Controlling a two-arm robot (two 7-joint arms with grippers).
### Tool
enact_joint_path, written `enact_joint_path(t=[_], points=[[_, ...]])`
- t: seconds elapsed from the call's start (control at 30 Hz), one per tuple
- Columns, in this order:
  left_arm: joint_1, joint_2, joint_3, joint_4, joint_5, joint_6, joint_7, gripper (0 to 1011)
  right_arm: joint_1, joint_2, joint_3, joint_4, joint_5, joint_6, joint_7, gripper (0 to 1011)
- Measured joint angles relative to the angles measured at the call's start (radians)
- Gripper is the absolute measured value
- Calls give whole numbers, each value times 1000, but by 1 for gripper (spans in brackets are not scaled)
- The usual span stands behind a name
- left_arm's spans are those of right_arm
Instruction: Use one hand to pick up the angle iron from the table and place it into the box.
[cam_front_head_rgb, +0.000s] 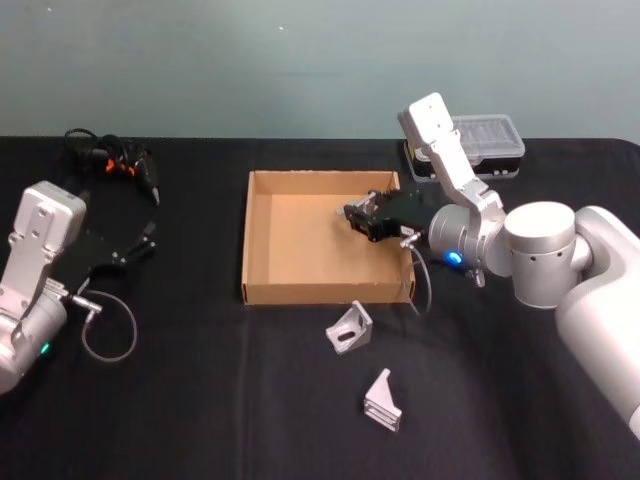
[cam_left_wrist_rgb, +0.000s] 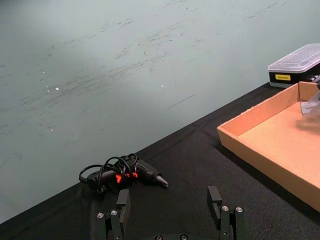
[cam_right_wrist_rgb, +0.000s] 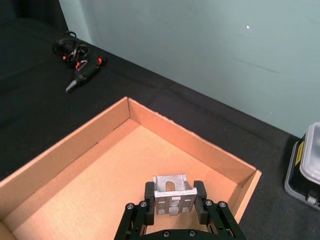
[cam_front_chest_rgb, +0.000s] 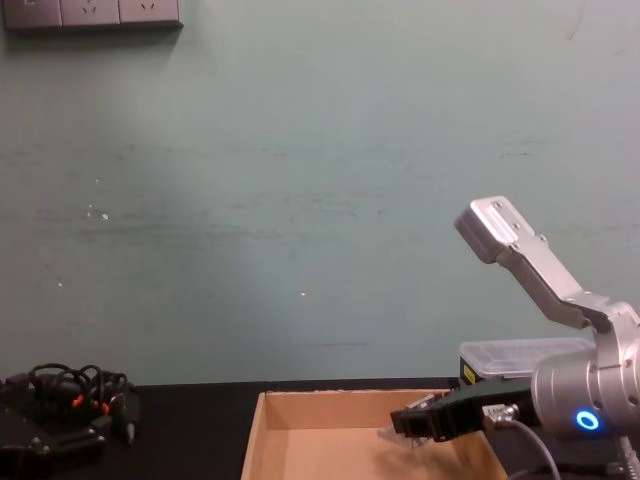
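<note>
From the head view, the right gripper hangs over the right half of the box, close to its right wall. A loose angle iron lies on the table just in front of the box, and a second loose angle iron lies nearer the robot. The left gripper sits parked far left. A wrist cable loops over the box's front right corner. I'd worry it could catch the cardboard and drag the box when the arm pulls away.

In the left wrist view, the idle fingers stand wide apart with nothing between them.

In the right wrist view, the fingers are clamped on the held angle iron, over the box floor near a corner. The grip looks narrow, so a jolt could twist the piece.

From the chest view, the piece seems to sit about level with the rim, clear of the floor. Let go from here, it may bounce, or clip the nearby wall.
</note>
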Motion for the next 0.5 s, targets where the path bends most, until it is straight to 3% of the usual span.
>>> enact_joint_path(t=[0.5], points=[[0, 0, 0, 0, 0, 0, 0, 1011, 4, -9, 8, 20, -14, 14, 20, 466]])
